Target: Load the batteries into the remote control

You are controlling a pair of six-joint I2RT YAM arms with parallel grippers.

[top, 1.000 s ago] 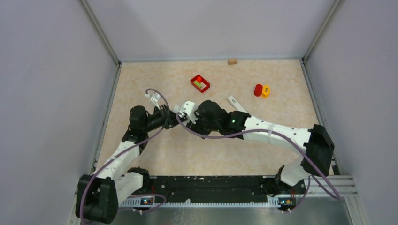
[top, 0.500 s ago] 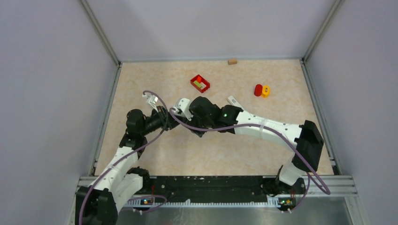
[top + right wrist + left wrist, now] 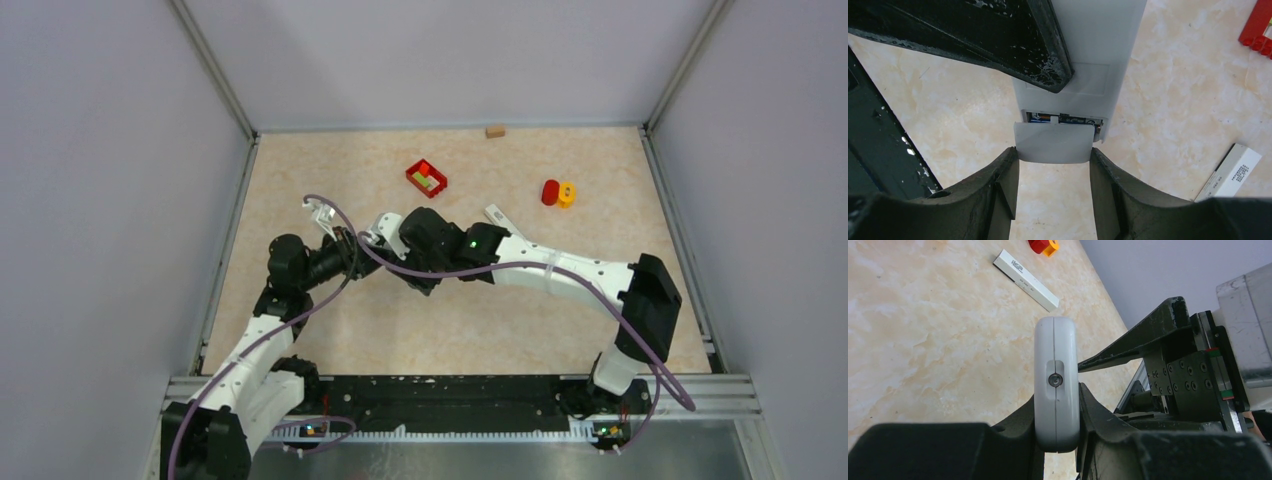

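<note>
Clamping the remote control (image 3: pixel 1056 365) by its two flat faces, the left pincer (image 3: pixel 1057 432) holds it edge-on over the tabletop (image 3: pixel 450 320), with the small round emitter end turned toward the left wrist camera. At the remote control's opposite end the right pincer (image 3: pixel 1054 156) is closed on the pale battery cover (image 3: pixel 1054 142), one finger against each side edge. The cover sits slid partly off the remote control's back, leaving a narrow slot (image 3: pixel 1063 119). Something blue and dark shows in the slot, too little to identify.

Just beyond the remote control, on the right arm's side, a white bar (image 3: pixel 500 218) lies flat. Farther back stands a red tray (image 3: pixel 427 178). Well to the right are red and orange pieces (image 3: pixel 557 193), touching each other. Farthest from the remote control, a small wooden block (image 3: pixel 495 131) rests by the back wall.
</note>
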